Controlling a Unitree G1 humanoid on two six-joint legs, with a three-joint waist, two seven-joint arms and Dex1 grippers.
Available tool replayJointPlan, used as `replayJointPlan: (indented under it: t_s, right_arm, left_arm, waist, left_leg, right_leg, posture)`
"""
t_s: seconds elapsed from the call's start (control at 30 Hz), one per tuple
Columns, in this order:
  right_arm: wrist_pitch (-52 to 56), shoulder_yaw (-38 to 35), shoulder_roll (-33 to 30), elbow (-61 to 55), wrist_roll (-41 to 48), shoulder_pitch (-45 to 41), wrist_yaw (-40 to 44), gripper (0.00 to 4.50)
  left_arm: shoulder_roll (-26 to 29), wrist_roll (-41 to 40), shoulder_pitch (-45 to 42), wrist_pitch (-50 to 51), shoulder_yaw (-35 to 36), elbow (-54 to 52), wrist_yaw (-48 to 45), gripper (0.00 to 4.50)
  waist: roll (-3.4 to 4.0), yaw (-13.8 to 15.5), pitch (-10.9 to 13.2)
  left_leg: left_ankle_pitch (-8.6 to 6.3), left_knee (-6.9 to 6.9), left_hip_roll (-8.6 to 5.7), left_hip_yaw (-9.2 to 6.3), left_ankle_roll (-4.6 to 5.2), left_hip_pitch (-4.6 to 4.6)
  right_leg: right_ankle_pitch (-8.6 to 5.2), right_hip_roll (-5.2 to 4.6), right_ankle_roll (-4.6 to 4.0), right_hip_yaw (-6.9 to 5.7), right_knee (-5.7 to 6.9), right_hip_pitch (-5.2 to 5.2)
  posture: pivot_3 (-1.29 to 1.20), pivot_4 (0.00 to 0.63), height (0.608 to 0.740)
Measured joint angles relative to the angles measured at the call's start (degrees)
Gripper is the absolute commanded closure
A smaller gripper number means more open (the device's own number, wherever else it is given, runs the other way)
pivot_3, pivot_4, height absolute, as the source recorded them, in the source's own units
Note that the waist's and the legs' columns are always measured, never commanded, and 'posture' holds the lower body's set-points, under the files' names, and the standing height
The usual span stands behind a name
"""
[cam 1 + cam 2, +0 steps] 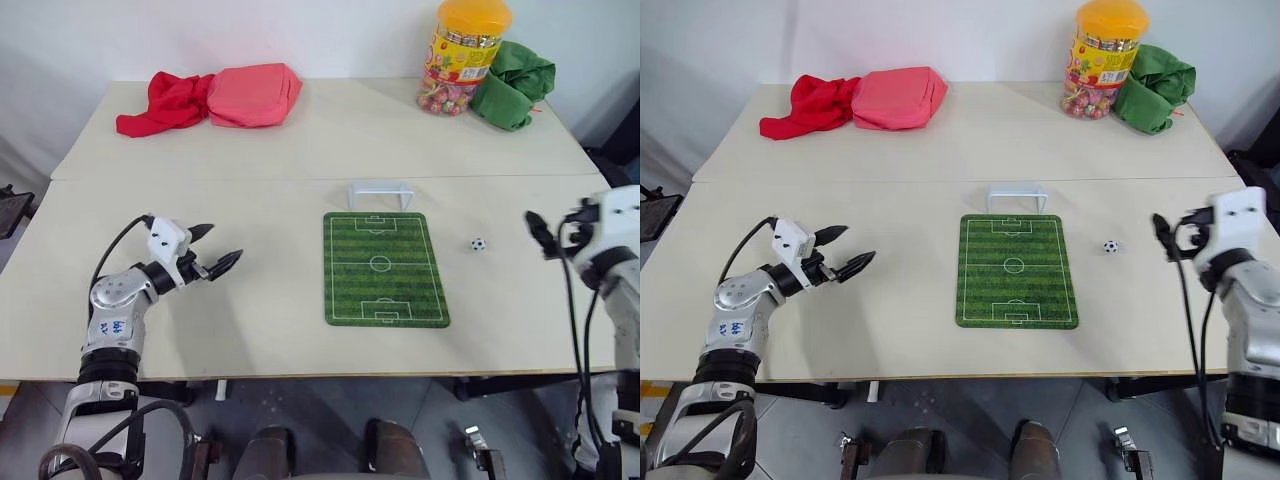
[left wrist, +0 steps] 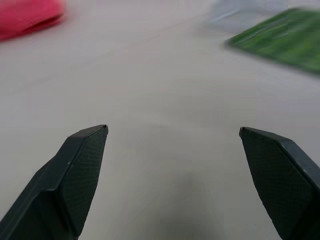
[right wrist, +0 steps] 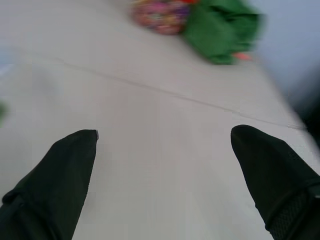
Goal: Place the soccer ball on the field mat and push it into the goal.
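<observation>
Across the pale counter (image 1: 250,330) the soccer ball (image 1: 478,243) waits at three o'clock of the field mat (image 1: 384,268), goal (image 1: 380,194) at twelve, nearest the right tool (image 3: 162,170), which like the left tool (image 1: 214,250) gapes wide, holding nothing.

The field mat (image 1: 385,268) lies flat near the middle of the worktop (image 1: 270,160); the goal (image 1: 380,193) stands just beyond its far edge, and the soccer ball (image 1: 478,243) rests on the worktop off the mat's right side. At the far left lie a crumpled cloth (image 1: 165,102) and, touching it on its right, a soft pouch (image 1: 255,94); at the far right stands a candy jar (image 1: 463,58) with another cloth (image 1: 513,84) against its right side. The left end effector (image 1: 212,252) hovers left of the mat, well apart from it; the right end effector (image 1: 540,236) is right of the ball, near it.
</observation>
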Motion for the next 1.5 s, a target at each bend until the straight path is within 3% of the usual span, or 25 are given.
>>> replayJointPlan:
  t_s: [0.33, 0.63, 0.73, 1.03, 1.17, 1.37, 1.5]
  right_arm:
    - [-3.7, 7.1, 1.7, 12.2, -2.9, -6.6, 8.1, 0.03]
    - [-5.6, 7.8, 3.8, 18.6, -3.6, -6.8, 9.5, 0.03]
    - [-5.7, 7.7, 3.8, 18.6, -3.3, -6.4, 10.1, 0.63]
    - [-6.4, 7.7, 3.9, 18.1, -2.7, -5.4, 10.7, 3.62]
    - [-3.8, 6.9, 3.2, 15.0, -2.7, -5.0, 10.7, 3.65]
    - [6.3, 7.1, 1.2, -2.8, 0.4, -4.5, 13.6, 3.65]
    - [14.9, 15.2, -0.8, -17.4, 2.9, -3.9, 19.8, 3.65]
  left_arm:
    - [4.4, -6.9, 4.5, -4.0, -0.4, 0.8, -28.9, 0.0]
    - [4.6, -7.7, 7.2, -3.6, -0.2, -2.4, -29.8, 0.0]
    - [4.6, -7.8, 7.3, -3.1, -0.2, -2.7, -29.4, 0.0]
    - [4.6, -7.9, 6.3, -3.1, 0.2, -2.3, -29.6, 0.0]
    - [4.5, -7.9, 4.9, -3.4, 0.2, -1.1, -30.2, 0.0]
    - [4.3, -8.2, 4.4, -3.9, -0.5, -0.2, -30.3, 0.0]
    - [4.3, -8.9, 3.1, -5.1, -2.4, 2.1, -30.3, 0.0]
  waist:
    - [-0.05, -0.1, 0.0]
    - [-0.07, -0.1, 0.0]
    - [-0.07, -0.2, 0.0]
    - [-0.07, -0.1, 0.0]
    - [-0.06, -0.2, 0.0]
    - [-0.06, -0.8, 0.1]
    - [-0.06, -1.1, 0.1]
  left_leg:
    - [-0.01, 0.0, 0.01, 0.06, 0.02, -0.12]
    - [-0.01, 0.11, 0.02, 0.05, 0.02, -0.13]
    - [-0.01, 0.11, 0.02, 0.05, 0.02, -0.13]
    - [-0.01, 0.16, 0.01, 0.05, 0.02, -0.13]
    - [-0.01, 0.15, 0.01, 0.06, 0.02, -0.13]
    - [-0.01, 0.14, 0.02, 0.06, 0.02, -0.13]
    - [-0.02, 0.16, 0.03, 0.06, 0.02, -0.13]
  right_leg:
    - [0.0, -0.01, 0.0, 0.0, 0.02, -0.15]
    - [0.01, -0.02, -0.01, 0.03, 0.11, -0.15]
    - [0.01, -0.02, -0.01, 0.03, 0.12, -0.15]
    - [0.01, -0.02, -0.01, 0.04, 0.14, -0.14]
    - [0.01, -0.02, -0.01, 0.05, 0.15, -0.17]
    - [0.01, -0.02, -0.01, 0.05, 0.2, -0.2]
    - [0.01, -0.01, -0.01, 0.07, 0.23, -0.21]
  posture:
    - [0.0, 0.15, 0.74]
    - [0.0, 0.15, 0.74]
    - [0.0, 0.15, 0.74]
    - [0.0, 0.15, 0.74]
    - [0.0, 0.15, 0.74]
    - [0.0, 0.15, 0.74]
    - [0.0, 0.15, 0.74]
